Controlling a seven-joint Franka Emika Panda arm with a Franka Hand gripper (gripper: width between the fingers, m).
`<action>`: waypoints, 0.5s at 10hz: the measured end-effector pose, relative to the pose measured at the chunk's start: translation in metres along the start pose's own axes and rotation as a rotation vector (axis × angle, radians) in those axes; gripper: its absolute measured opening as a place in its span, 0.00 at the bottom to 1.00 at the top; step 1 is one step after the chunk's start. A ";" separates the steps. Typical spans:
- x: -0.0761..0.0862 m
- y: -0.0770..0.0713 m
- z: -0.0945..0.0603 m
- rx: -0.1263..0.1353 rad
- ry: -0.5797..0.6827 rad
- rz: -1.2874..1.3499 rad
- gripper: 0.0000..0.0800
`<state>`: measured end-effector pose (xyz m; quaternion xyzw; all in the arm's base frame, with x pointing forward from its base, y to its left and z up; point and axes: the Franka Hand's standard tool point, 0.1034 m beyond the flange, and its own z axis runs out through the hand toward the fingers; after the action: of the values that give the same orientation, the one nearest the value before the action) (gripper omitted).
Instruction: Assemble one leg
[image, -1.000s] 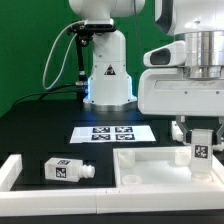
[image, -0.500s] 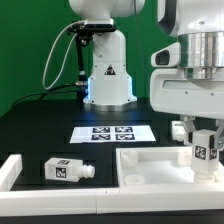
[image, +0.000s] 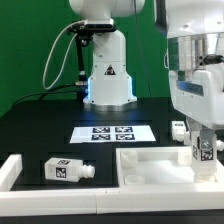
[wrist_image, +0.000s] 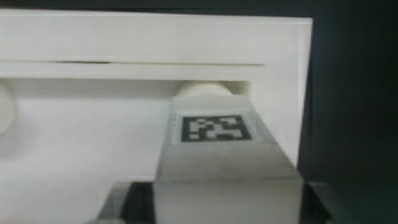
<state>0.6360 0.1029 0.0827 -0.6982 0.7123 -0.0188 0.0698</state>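
My gripper is shut on a white leg with a black-and-white tag and holds it upright over the right part of the large white panel. In the wrist view the leg runs out between my dark fingers, and its far end sits at the panel, by a round socket. A second leg lies on its side at the exterior view's left. A third leg shows partly behind my gripper.
The marker board lies flat behind the panel. A white raised rail runs along the front left. The robot base stands at the back with a cable on its left.
My gripper has stayed in place with the leg still in it. The hand above it has turned and looks narrower.
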 end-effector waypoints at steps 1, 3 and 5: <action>-0.001 0.000 0.000 0.001 0.001 -0.004 0.36; -0.008 0.001 -0.001 0.000 0.010 -0.220 0.65; -0.015 -0.002 -0.002 -0.015 0.021 -0.600 0.78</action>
<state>0.6375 0.1179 0.0859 -0.8778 0.4748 -0.0407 0.0487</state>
